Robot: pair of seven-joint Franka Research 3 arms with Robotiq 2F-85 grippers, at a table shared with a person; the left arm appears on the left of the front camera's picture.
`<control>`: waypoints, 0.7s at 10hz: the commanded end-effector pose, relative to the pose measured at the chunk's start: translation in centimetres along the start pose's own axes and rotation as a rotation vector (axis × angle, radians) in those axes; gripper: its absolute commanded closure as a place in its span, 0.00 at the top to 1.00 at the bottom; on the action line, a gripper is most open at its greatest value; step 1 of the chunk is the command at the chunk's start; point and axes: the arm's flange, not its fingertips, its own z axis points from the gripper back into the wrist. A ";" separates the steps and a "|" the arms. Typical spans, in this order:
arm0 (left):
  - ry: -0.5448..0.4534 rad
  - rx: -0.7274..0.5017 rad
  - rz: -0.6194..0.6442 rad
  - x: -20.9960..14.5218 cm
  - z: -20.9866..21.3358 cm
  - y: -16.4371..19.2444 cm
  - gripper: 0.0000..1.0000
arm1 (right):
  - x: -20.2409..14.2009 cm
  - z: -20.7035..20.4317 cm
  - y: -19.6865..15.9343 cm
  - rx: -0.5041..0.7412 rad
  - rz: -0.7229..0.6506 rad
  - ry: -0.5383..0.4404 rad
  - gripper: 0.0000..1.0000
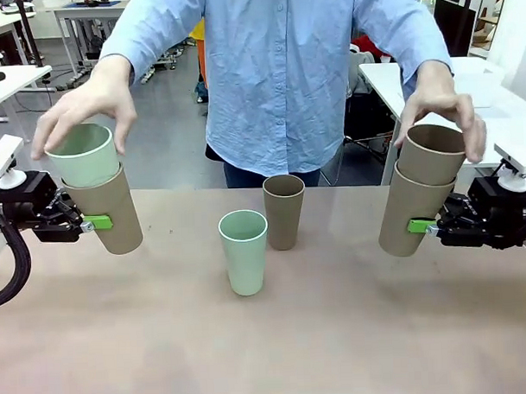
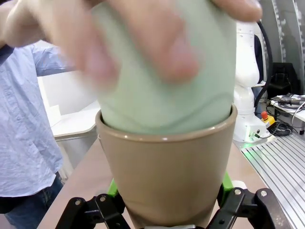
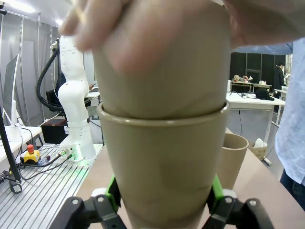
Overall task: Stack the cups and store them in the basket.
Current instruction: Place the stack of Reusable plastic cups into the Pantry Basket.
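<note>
Front view is showing four tan cups and two mint cups. The left gripper and right gripper are each pinching one of the tan cups, the person's hands nesting another inside.

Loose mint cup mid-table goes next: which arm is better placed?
Left, probably, narrowly. The standing mint cup sits left of centre, nearer the left claw, shut on the left tan cup, than the right claw, shut on the right tan cup; neither is free.

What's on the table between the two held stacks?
Front view: two upright cups, a mint cup nearer the robot and a tan cup just behind it; the rest is bare table.
</note>
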 end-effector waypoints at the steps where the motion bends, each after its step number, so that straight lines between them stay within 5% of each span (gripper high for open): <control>1: -0.004 -0.003 -0.011 0.3 -0.1 -0.1 0.86 | 0.3 0.0 0.0 0.000 0.007 -0.002 0.85; 7: -0.004 -0.003 -0.011 0.3 -0.1 -0.1 0.86 | 0.3 0.0 0.0 0.000 0.007 -0.002 0.85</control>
